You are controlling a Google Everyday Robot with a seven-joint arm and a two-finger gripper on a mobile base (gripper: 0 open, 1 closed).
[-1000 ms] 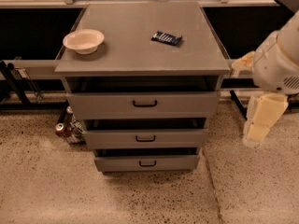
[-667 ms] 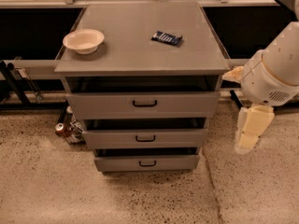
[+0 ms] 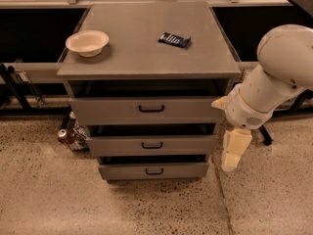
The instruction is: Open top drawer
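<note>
The top drawer [image 3: 107, 110] sat at the centre of the frame, just under the grey cabinet top [image 3: 146, 58], its black bar handle [image 3: 151, 108] untouched. The gripper [image 3: 234, 152] hung at the lower right, beside the cabinet and level with the middle drawer [image 3: 117, 145], pointing down; whether it was open or closed could not be told. A white bowl [image 3: 87, 42] and a dark packet [image 3: 174, 39], its print unreadable, lay on top. A can [image 3: 64, 135] stood on the floor at left, label illegible.

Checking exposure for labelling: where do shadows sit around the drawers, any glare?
Camera view: dark shadow fills the gap above the top drawer; mild sheen on the cabinet top, no harsh glare; the gripper, lower right of that drawer, is well lit.
</note>
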